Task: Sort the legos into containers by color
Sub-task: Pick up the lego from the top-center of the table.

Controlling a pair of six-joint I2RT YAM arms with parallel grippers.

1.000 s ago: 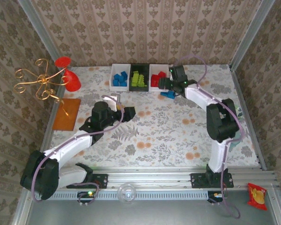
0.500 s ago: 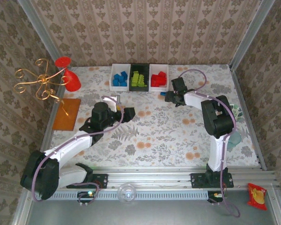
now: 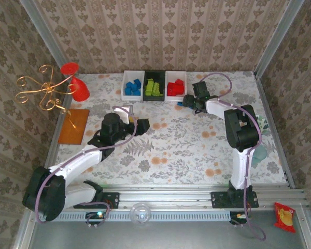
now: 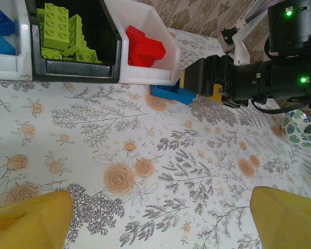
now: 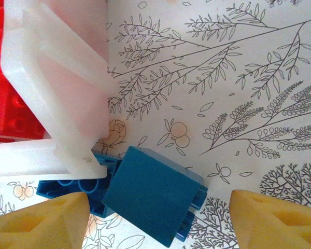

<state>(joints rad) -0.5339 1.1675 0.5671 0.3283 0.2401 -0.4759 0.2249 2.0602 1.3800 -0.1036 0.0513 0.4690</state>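
Blue legos [image 5: 150, 194], two stacked askew, sit between spread fingers of right gripper [image 5: 158, 222], ungripped, just beside near corner of red-filled bin [image 5: 62, 114]; left gripper [image 4: 160, 220] also open, well apart leftward.

three bins [image 3: 155, 72] filled, blue lego [image 3: 181, 104] outside

You are working in a robot test cell dressed up as a home, not in a real room. The damask wallpaper [image 3: 160, 31] is fixed to panels held by bare aluminium posts [image 3: 273, 33]. Your left arm [image 3: 78, 161] and right arm [image 3: 241, 135] are bolted to a slotted metal rail [image 3: 166, 199] at the near edge. The surface [image 3: 171, 148] wears a floral cloth and carries household props at its left side: a gold wire ornament [image 3: 41, 91], a red goblet [image 3: 79, 85] and an orange mat [image 3: 74, 126].
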